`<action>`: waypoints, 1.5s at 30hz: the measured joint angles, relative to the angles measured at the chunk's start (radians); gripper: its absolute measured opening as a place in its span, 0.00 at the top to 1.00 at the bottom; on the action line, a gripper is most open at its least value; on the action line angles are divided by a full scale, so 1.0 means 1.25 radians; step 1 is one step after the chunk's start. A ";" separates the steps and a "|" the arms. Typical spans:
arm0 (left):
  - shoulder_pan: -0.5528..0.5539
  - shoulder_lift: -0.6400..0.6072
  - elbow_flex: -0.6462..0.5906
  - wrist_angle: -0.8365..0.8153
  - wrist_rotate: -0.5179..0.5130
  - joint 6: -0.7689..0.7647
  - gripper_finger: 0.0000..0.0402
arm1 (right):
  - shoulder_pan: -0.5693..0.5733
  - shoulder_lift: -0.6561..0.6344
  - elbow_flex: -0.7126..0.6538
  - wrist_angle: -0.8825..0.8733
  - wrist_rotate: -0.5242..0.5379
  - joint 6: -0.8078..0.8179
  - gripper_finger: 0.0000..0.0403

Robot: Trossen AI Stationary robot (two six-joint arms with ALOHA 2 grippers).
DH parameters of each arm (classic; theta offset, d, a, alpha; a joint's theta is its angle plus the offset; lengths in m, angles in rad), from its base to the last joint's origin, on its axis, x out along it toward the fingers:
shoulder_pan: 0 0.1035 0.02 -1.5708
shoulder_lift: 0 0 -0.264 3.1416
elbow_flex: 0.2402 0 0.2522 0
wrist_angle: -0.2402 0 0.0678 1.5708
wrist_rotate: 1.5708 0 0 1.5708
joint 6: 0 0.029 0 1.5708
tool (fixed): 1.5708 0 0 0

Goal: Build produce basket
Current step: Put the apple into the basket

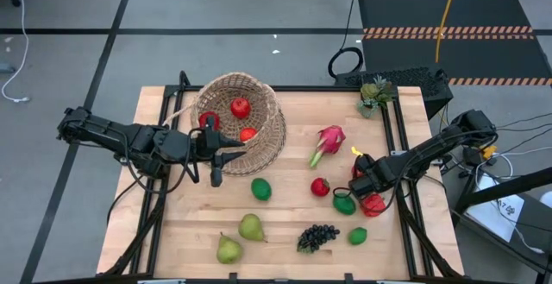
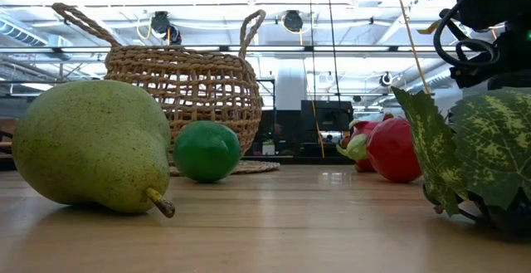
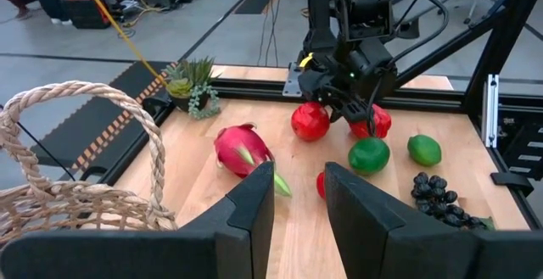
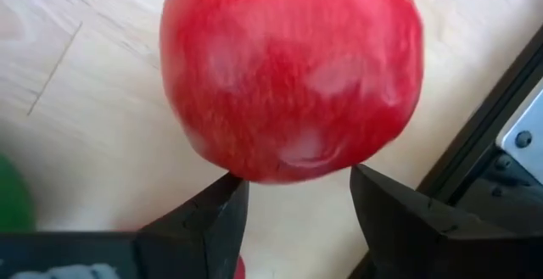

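A pale wooden table (image 1: 285,232) stands on a grey floor, with black mats edged in orange stripes beyond its far right corner. The round light-tan woven wicker basket (image 1: 259,137) sits in the far left part of the table and holds three small red fruits (image 1: 241,107). The left gripper (image 3: 299,181) hovers just beside the basket's near side, pointing right across the table. Its fingers are slightly parted with nothing between them.

The rest of the produce lies loose on the wood. A pink dragon fruit (image 1: 330,139) is right of the basket, and a green lime (image 1: 261,189) lies near the basket's near edge. Two yellow-green pears (image 1: 251,227) and a dark grape bunch (image 1: 317,236) are along the near side. A small red fruit (image 1: 320,186) is close to two more limes (image 1: 344,204).

The right gripper (image 4: 297,186) is low over the right side. Its fingers are spread, and a round red fruit (image 4: 293,67) on the table is just beyond their tips. I cannot tell whether the fingers touch it. A small green spiky potted plant (image 1: 375,92) stands at the far right corner.
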 joint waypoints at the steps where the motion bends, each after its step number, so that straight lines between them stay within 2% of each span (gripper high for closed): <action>1: 0.000 0.000 0.000 0.000 0.000 0.000 0.73 | -0.002 0.000 0.000 0.002 0.000 -0.002 0.51; 17: 0.000 0.000 0.000 0.000 0.000 0.001 0.73 | -0.004 0.000 0.000 0.018 0.022 -0.039 0.73; 30: 0.000 0.000 0.000 0.000 0.000 0.002 0.73 | -0.004 0.001 0.000 0.042 0.041 -0.042 0.75; 45: 0.000 0.000 0.000 0.001 0.000 0.002 0.73 | -0.004 0.062 -0.001 0.062 0.041 -0.058 0.75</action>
